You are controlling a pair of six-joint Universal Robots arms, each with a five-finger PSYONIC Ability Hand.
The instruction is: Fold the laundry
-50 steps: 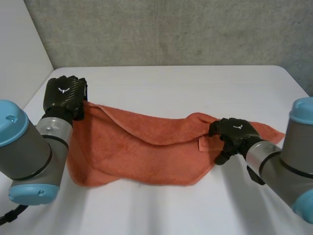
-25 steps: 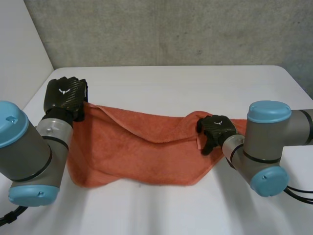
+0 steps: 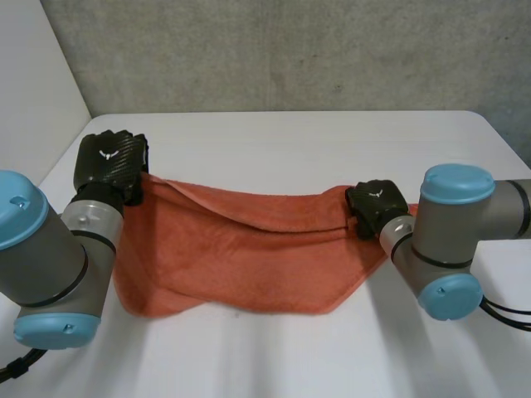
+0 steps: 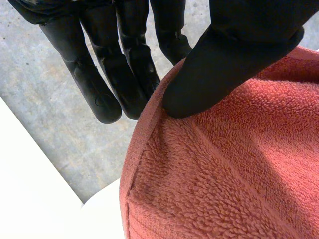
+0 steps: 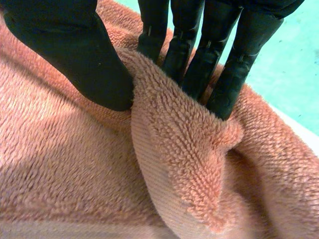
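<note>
- Left hand (image 3: 110,163): pinching the towel (image 3: 249,257) at its far left corner, thumb (image 4: 234,59) pressed into the pile, fingers (image 4: 102,94) straight behind the hem.
- Right hand (image 3: 375,205): clamped on the towel's right end, a bunched ridge of cloth nipped between thumb and fingers.
- Towel: orange, strung between both hands, held edge raised and sagging at its middle, lower part draped on the white surface (image 3: 290,141).
- Step, by judgement: gripping the towel at two places to lift it off the table.
- Next, probably: both hands raised together, lifting the towel clear of the table.
- Wrist views: the pinch at each end. Head view: the whole span and sag.
</note>
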